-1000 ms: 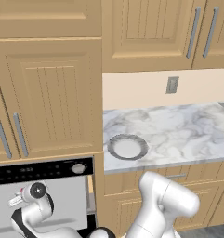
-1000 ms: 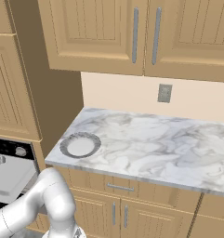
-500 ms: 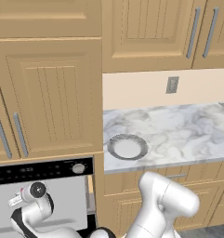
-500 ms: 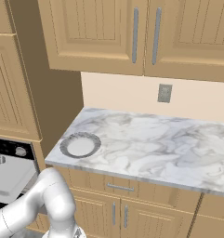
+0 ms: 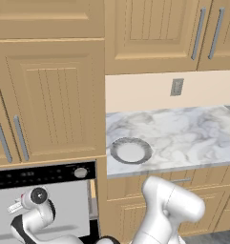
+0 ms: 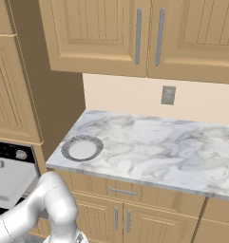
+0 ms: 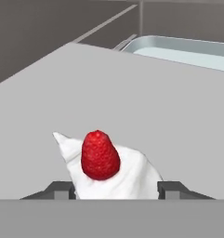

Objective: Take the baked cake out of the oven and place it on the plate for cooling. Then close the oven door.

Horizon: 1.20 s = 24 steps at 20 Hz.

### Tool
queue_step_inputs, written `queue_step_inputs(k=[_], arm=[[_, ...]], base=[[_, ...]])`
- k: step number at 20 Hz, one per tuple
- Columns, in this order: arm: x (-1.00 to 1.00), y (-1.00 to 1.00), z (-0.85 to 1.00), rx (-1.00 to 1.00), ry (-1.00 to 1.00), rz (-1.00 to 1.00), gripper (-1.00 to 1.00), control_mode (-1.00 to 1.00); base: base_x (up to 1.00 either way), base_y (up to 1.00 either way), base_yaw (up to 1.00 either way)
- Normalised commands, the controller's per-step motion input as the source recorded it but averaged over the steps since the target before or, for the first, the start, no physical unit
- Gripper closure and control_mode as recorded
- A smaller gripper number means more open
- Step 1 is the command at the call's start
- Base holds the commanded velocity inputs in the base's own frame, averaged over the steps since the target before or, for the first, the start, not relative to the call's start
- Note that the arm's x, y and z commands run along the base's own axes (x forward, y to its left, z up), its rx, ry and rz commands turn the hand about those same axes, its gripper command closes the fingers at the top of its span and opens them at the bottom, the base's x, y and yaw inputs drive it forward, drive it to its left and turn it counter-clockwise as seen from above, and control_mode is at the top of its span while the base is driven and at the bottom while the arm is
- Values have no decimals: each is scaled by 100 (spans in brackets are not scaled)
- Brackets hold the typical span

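The baked cake (image 7: 114,169), a pale wedge with a red strawberry on top, is held above a flat grey surface right in front of the hand camera. My gripper (image 7: 117,188) is shut on the baked cake, one dark fingertip (image 7: 62,189) pressed against each side of it. The oven (image 5: 40,175) shows its black control panel and a silver knob at the lower left of the left base view, and my arm bends down into the pale opening beneath it. The plate (image 5: 130,150) (image 6: 81,148) sits on the marble counter by its left end.
A pale metal tray (image 7: 183,49) lies beyond the grey surface, with dark oven walls behind it. Wooden cabinets hang above the marble counter (image 6: 158,147), drawers sit below it, and a tall cabinet (image 5: 49,95) stands above the oven.
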Motion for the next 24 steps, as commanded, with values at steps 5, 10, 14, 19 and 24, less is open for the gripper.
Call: queue_step_inputs(k=[5,10,14,19,24], arm=[[-19,0,0,0,0,0,100,-100],[-16,0,0,0,0,0,100,-100],[-22,0,18,0,0,0,100,-100],[-35,0,43,0,0,0,100,-100],[-49,0,64,0,0,-2,100,-100]], base=[[0,0,0],[0,0,0],[0,0,0],[0,0,0],[0,0,0]])
